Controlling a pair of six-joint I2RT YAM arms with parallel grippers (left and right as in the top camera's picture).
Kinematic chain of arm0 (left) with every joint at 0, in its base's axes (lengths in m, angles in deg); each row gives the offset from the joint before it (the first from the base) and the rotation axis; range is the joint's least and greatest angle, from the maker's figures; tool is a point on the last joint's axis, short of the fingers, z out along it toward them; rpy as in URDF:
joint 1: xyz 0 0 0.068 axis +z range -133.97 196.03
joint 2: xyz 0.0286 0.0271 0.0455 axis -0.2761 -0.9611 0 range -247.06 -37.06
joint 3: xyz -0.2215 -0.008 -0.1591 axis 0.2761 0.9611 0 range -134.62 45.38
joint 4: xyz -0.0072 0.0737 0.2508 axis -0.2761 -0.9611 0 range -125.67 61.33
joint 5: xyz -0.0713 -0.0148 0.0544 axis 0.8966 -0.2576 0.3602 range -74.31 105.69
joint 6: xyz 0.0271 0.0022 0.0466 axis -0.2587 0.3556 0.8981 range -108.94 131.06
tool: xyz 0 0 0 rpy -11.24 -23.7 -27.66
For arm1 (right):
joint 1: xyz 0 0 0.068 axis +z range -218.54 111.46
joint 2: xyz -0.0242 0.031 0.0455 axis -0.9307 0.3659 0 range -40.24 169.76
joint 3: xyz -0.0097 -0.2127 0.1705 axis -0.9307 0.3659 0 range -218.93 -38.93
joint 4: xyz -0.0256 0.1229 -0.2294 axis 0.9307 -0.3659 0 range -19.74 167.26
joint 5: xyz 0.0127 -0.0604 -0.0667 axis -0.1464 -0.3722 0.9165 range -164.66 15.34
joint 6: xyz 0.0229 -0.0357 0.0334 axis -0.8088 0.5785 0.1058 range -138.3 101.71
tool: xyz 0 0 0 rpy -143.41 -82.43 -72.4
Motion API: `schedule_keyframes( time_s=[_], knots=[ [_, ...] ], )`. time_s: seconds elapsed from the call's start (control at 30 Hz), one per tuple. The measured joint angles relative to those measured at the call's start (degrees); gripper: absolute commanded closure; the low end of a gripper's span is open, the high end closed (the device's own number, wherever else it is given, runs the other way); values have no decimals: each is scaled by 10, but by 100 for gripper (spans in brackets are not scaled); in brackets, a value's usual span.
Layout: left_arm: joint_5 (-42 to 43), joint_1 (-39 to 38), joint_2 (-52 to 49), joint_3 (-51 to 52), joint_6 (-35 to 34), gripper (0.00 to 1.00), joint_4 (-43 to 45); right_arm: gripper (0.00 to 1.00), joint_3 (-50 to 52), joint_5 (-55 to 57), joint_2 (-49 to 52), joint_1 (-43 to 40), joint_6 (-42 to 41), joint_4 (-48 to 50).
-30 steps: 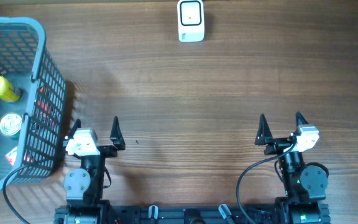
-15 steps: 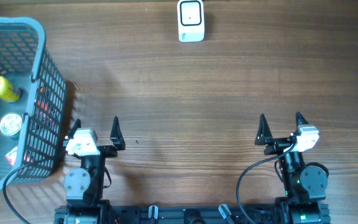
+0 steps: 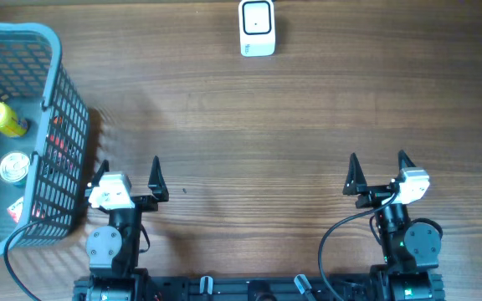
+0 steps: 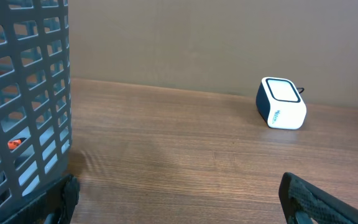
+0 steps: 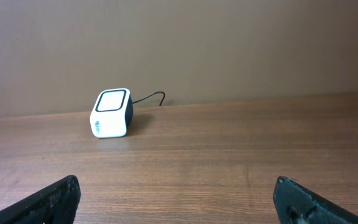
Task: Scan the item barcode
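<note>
Overhead crops your basket [image 3: 53, 92] at the left edge; something red [image 3: 57, 138] behind its mesh is unclear, near a can [image 3: 13, 167]. Left gripper [image 3: 129, 165] and right gripper [image 3: 377, 159] gape wide, empty.

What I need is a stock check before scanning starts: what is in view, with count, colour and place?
grey-blue plastic lattice basket: one, left edge of the table.
yellow bottle: one, inside the basket, far end.
silver tin can: one, inside the basket, middle.
small red-and-white pack: one, inside the basket, near end; more red shows through the wall, unclear what.
white box scanner with dark sides: one, far middle of the table, apart from the rest.
brown wooden table: one, under everything.
left gripper: one, black, open, empty, near edge beside the basket.
right gripper: one, black, open, empty, near edge, right side.
</note>
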State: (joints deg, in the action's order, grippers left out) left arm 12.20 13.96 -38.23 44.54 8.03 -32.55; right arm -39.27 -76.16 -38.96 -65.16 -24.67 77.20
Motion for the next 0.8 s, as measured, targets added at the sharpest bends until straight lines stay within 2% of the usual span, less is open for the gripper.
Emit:
schedule_keyframes(
  time_s=[0.8],
  knots=[
    [12,0,0,0,-8,0,1,0,0,0,0,0,0,0]
  ],
)
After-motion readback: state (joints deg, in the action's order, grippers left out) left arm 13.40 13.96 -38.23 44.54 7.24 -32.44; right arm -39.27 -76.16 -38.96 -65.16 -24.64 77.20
